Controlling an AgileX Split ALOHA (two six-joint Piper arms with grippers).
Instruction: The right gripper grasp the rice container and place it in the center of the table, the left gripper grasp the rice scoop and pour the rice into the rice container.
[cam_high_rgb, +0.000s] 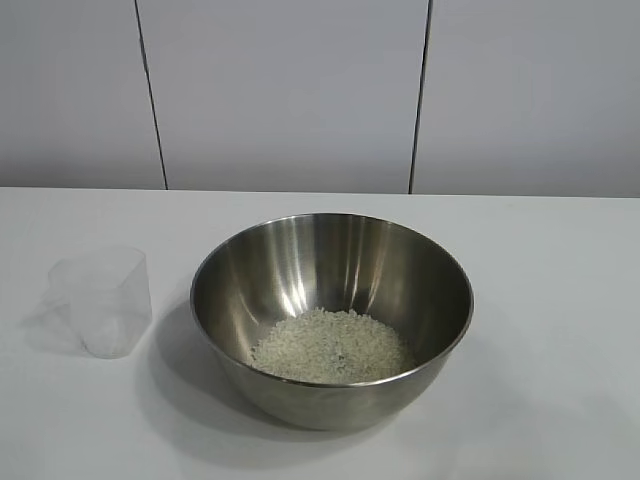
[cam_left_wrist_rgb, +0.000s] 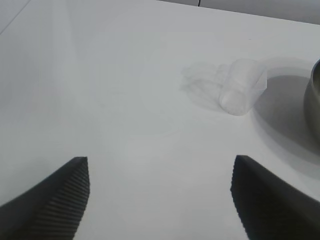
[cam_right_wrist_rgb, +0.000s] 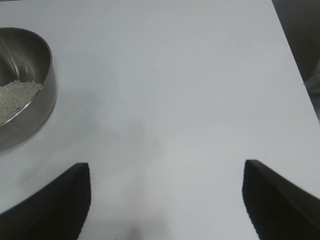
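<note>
Steel bowl (cam_high_rgb: 331, 318): round, shiny and mirror-like inside, thin rim; it sits upright on the table near the middle, mouth facing up.
Rice (cam_high_rgb: 331, 347): off-white grains in a low, grainy mound on the bowl's floor, heaped toward the camera side of the exterior view.
Scoop (cam_high_rgb: 103, 299): small cup of clear, cloudy plastic with tapered walls, standing upright just beside the bowl on the left arm's side and apart from it; its long axis is vertical, the wide mouth up, and it looks empty. Which way the spout points I cannot tell.
Table (cam_high_rgb: 560, 300): plain white, matte, flat.
Left gripper (cam_left_wrist_rgb: 160, 197): black, ribbed fingers spread wide with nothing between them, hovering over bare table away from the scoop, the bowl's edge beyond it.
Right gripper (cam_right_wrist_rgb: 167, 197): black fingers spread wide, holding nothing, over bare table on the bowl's other side.
</note>
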